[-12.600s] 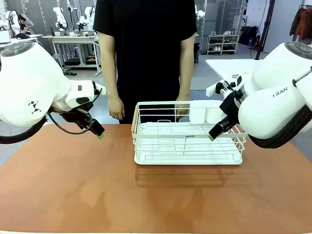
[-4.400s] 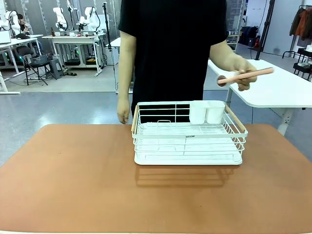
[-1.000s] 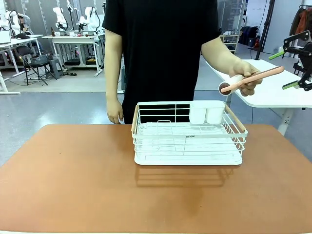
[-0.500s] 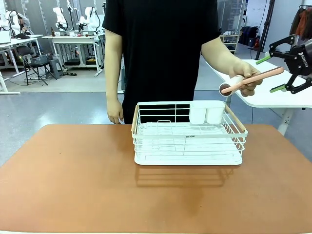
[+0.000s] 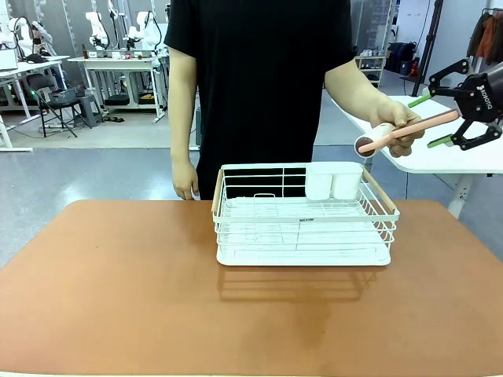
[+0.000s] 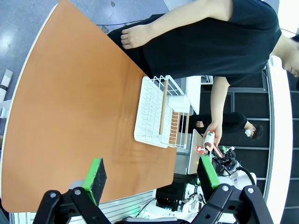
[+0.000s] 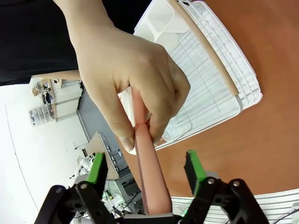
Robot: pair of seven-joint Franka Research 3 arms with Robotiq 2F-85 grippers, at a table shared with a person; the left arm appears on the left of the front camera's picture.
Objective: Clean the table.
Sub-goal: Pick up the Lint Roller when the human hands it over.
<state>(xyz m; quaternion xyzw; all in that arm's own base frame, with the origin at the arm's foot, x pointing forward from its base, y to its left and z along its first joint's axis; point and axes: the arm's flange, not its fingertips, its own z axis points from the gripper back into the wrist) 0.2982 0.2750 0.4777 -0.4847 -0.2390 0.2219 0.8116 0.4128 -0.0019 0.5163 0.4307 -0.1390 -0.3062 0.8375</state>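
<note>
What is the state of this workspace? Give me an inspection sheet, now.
Surface: table, matte reddish-brown top.
Job's things: pink-handled roller, held out by the person's hand above the table's right side.
Clutter: white wire rack with two white cups, at the far middle.
Grippers: right gripper open, one jaw on each side of the roller's handle, not touching; left gripper open, empty, high above the table.
Cables: none on the table top; black ones beyond its edge.
Surroundings: person in black shirt at the far side; white-topped table behind.
</note>
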